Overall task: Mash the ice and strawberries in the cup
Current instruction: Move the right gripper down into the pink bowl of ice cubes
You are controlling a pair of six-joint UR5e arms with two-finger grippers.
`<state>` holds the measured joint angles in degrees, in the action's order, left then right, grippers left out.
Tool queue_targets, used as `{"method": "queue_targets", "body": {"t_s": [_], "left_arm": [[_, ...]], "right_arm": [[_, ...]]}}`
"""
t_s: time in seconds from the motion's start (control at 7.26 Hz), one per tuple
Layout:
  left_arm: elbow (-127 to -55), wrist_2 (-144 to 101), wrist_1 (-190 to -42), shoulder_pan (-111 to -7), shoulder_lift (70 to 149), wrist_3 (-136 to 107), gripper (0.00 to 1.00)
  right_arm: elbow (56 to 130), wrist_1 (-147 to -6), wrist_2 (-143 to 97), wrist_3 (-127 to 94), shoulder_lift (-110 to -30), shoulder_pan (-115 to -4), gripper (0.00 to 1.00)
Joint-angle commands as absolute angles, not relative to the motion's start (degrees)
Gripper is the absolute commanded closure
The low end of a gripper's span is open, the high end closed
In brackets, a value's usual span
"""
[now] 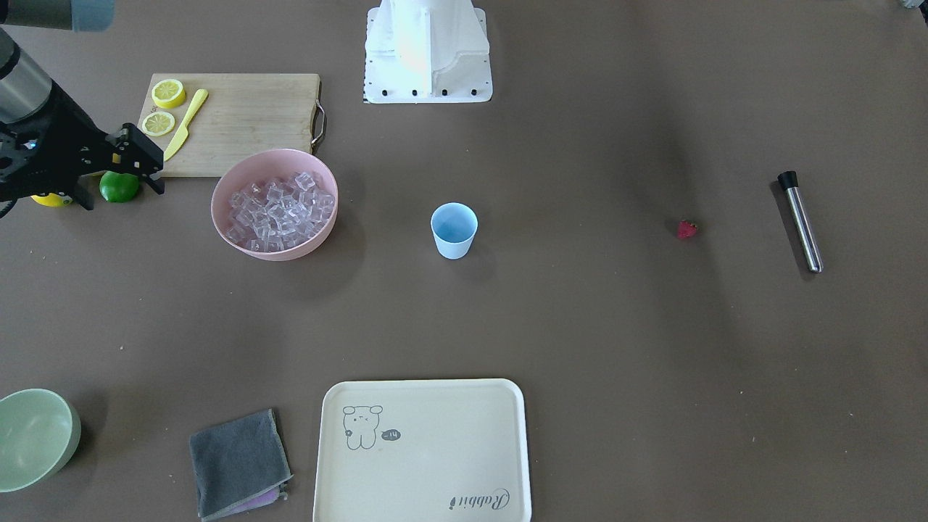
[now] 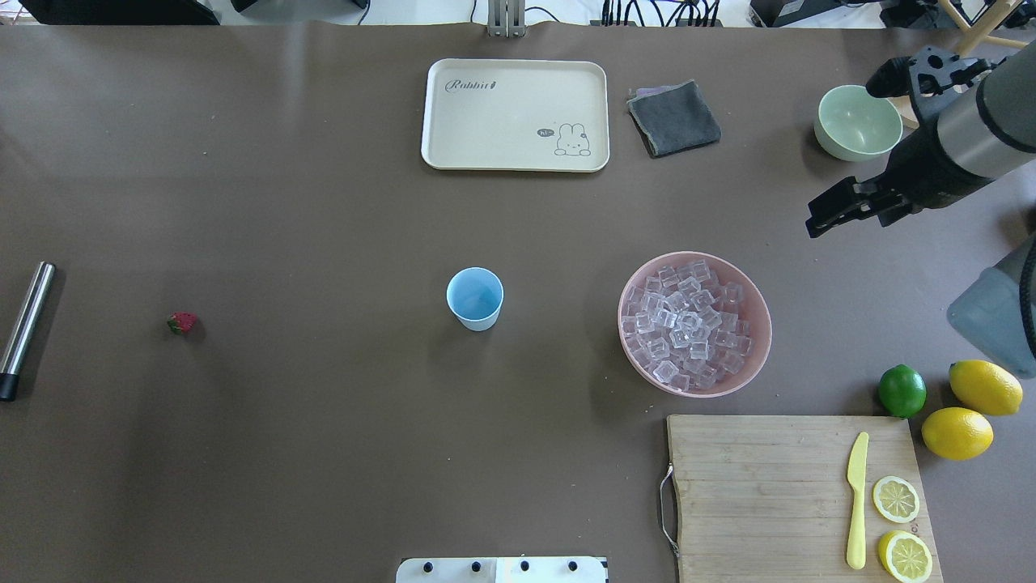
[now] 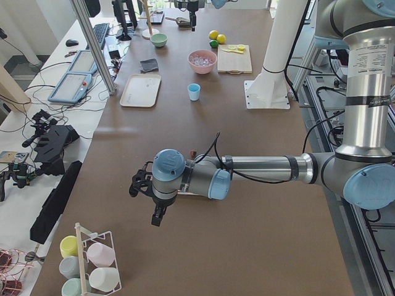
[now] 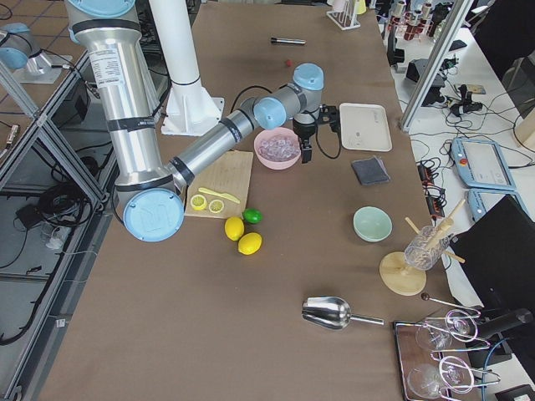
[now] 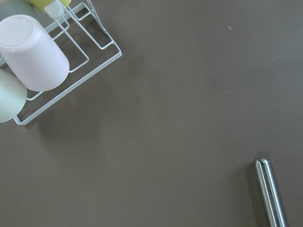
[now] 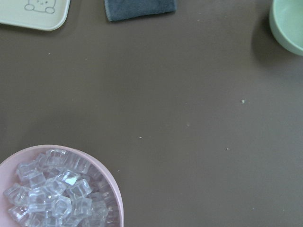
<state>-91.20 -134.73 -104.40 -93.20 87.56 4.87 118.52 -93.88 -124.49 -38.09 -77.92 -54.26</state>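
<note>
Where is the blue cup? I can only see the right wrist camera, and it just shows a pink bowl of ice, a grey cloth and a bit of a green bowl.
Observer: The cup stands upright to the robot's left of the pink bowl, and it isn't touching the bowl.
Operator: Is there anything inside it?
Observer: No. From overhead it looks empty, with no ice and no berry in it.
Operator: Then where's the strawberry?
Observer: The strawberry lies by itself further to the robot's left, between the cup and a metal stick.
</note>
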Motion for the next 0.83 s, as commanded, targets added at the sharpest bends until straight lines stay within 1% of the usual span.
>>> {"method": "queue_targets", "body": {"t_s": [0.0, 0.28, 0.41, 0.55, 0.69], "left_arm": [[-91.7, -134.7, -104.4, -93.4, 87.3, 4.9, 0.01], [-91.8, -134.6, -104.4, -93.6, 87.1, 4.8, 0.01], [-91.8, -134.6, -104.4, -93.6, 87.1, 4.8, 0.01], [-91.7, -134.6, -104.4, -93.7, 87.4, 4.9, 0.01], [-91.6, -134.6, -104.4, -93.6, 87.5, 4.9, 0.01]], "right_arm": [[118.9, -92.9, -114.7, -56.8, -73.4, -43.3, 0.01], [119.3, -92.8, -109.2, -73.5, -73.2, -37.0, 0.01], [119.4, -92.8, -105.6, -80.5, -71.7, -33.3, 0.01], [120.2, -93.1, -104.9, -82.9, -71.8, -32.2, 0.02], [120.5, -93.3, -104.1, -89.7, -72.1, -30.9, 0.08]]}}
